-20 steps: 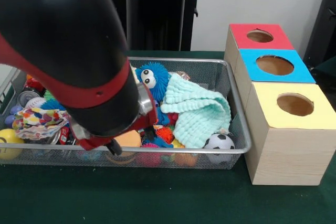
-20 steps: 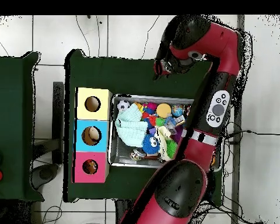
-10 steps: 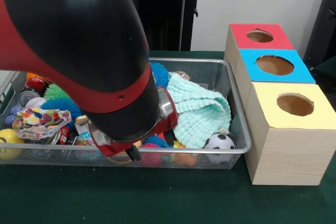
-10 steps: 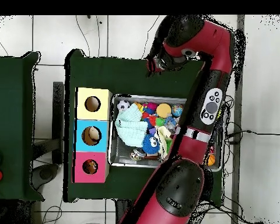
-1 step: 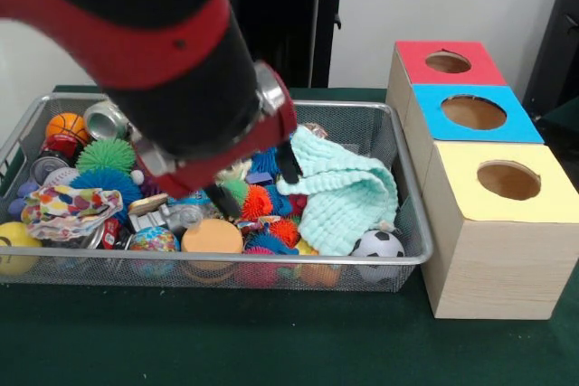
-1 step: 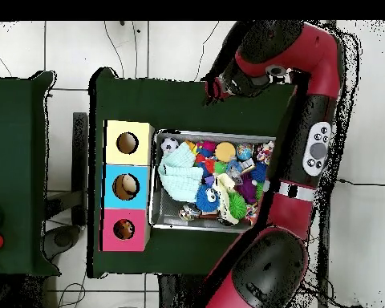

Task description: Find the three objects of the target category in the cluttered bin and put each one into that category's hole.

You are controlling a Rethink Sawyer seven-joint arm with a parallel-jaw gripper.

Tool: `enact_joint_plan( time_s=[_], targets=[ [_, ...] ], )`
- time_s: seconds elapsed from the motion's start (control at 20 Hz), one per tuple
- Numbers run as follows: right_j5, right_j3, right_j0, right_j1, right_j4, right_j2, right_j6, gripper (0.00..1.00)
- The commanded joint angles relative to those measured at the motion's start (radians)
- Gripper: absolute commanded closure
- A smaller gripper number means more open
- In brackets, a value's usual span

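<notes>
- Tool (image 5: 253, 185): two dark fingers are showing spread apart, gripping nothing, hovering over the wire bin's (image 5: 412, 223) clutter.
- Mint cloth (image 5: 344, 192) is lying crumpled beside the soccer ball (image 5: 377, 244).

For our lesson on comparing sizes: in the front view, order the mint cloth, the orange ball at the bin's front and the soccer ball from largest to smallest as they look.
1. Mint cloth, clearly largest.
2. Orange ball.
3. Soccer ball, only slightly smaller; both balls are partly hidden by the bin rim, so this is unsure.
</notes>
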Motion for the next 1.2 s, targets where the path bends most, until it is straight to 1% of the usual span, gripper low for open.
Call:
enact_joint_plan(
  time_s=[0.05, 0.25, 0.4, 0.55, 0.65, 0.75, 0.85, 1.05, 1.2],
  targets=[
    [-0.234, 0.347, -0.082, -0.249, 0.169, -0.242, 0.455, 0.0],
    [-0.332, 0.495, -0.118, -0.339, 0.23, -0.302, 0.516, 0.0],
    [-0.45, 0.598, -0.142, -0.409, 0.25, -0.348, 0.564, 0.0],
    [-0.599, 0.676, -0.175, -0.445, 0.264, -0.369, 0.582, 0.0],
    [-0.677, 0.711, -0.184, -0.464, 0.269, -0.388, 0.602, 0.0],
    [-0.748, 0.742, -0.181, -0.49, 0.264, -0.42, 0.644, 0.0],
    [-0.782, 0.755, -0.17, -0.505, 0.257, -0.454, 0.655, 0.0],
    [-0.794, 0.761, -0.156, -0.488, 0.285, -0.491, 0.63, 0.0],
    [-0.772, 0.762, -0.144, -0.474, 0.313, -0.515, 0.604, 0.0]
  ],
)
